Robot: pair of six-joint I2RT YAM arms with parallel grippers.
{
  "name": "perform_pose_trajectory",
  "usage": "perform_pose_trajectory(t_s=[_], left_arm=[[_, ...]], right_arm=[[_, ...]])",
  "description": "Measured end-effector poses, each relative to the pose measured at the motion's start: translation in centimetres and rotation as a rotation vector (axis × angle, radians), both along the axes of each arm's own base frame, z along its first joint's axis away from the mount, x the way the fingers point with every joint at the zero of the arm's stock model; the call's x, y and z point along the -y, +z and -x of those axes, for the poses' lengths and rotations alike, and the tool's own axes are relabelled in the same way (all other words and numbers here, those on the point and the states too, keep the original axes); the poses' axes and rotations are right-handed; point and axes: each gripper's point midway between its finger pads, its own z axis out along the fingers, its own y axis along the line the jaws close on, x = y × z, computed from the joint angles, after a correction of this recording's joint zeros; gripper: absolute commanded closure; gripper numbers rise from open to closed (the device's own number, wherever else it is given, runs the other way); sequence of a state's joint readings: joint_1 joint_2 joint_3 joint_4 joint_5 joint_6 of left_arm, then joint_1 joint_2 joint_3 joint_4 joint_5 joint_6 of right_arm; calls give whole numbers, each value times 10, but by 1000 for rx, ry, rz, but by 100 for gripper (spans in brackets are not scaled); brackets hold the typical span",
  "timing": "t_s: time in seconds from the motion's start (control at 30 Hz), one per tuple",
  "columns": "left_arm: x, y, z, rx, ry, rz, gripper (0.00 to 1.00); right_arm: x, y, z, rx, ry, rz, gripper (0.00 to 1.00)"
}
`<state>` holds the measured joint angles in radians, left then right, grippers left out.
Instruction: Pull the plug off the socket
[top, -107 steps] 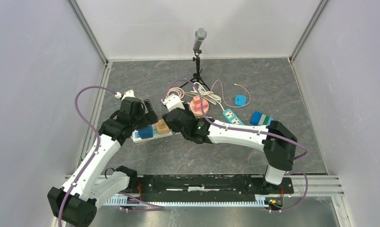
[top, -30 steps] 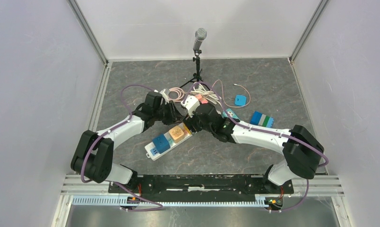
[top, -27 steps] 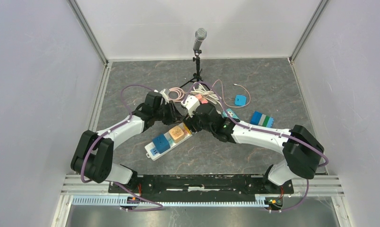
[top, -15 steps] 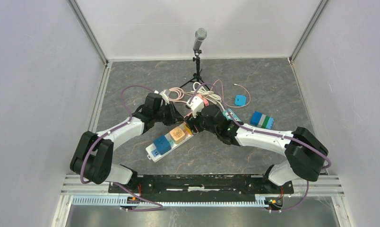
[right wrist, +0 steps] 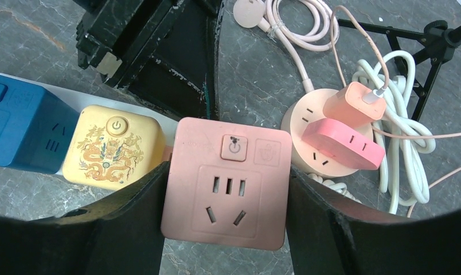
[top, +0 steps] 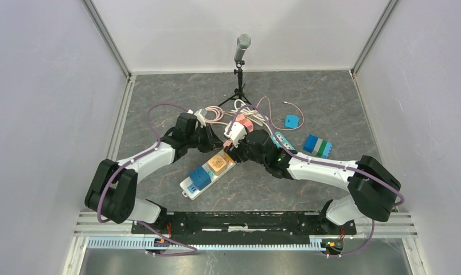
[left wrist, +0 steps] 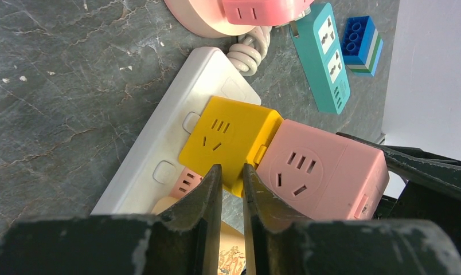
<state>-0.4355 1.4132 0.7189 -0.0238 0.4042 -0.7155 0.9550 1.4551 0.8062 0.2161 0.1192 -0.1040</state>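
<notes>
The right end effector (right wrist: pixel 225 177) is grasping the pink cube plug (right wrist: pixel 226 213), its two dark fingers pressing on the cube's left and right sides while the face with the power button is looking up at the wrist camera. In the left wrist view the pink cube plug is sitting right against a plain yellow cube (left wrist: pixel 228 134), touching it at a small yellow tab. Whether its prongs are out of a socket cannot be told. The yellow cube is resting on the white power strip (left wrist: pixel 176 123).

The left end effector (left wrist: pixel 232 169) is clenched almost fully, with only a thin slit showing between its fingers and nothing gripped. Its tips are hovering at the near edge of the yellow cube, over the strip.

Just beside the pink cube plug in the right wrist view, a dragon-printed cube (right wrist: pixel 113 150) and then a blue cube (right wrist: pixel 19 126) are lining up along the strip. Further out, a round pink socket hub (right wrist: pixel 300 123) is lying amid coiled white cable, and a teal power strip (left wrist: pixel 325 57) and a blue toy brick (left wrist: pixel 360 43) are sitting on the grey worktop (top: pixel 308 97). A microphone on a tripod (top: pixel 242 46) is standing at the back.
</notes>
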Motion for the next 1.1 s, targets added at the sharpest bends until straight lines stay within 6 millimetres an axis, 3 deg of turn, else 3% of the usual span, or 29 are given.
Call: perform_pose_trajectory(t_s=[0.43, 0.63, 0.83, 1.1], left_arm=[[2, -1, -2, 5, -4, 4, 76], [2, -1, 0, 0, -6, 3, 76], [2, -2, 0, 0, -7, 4, 75], [3, -1, -1, 11, -5, 5, 75]], right_arm=[[4, 0, -7, -114, 6, -108, 100], [-3, 0, 2, -24, 24, -29, 100], [0, 1, -1, 1, -1, -10, 100], [2, 1, -4, -113, 25, -97, 100]])
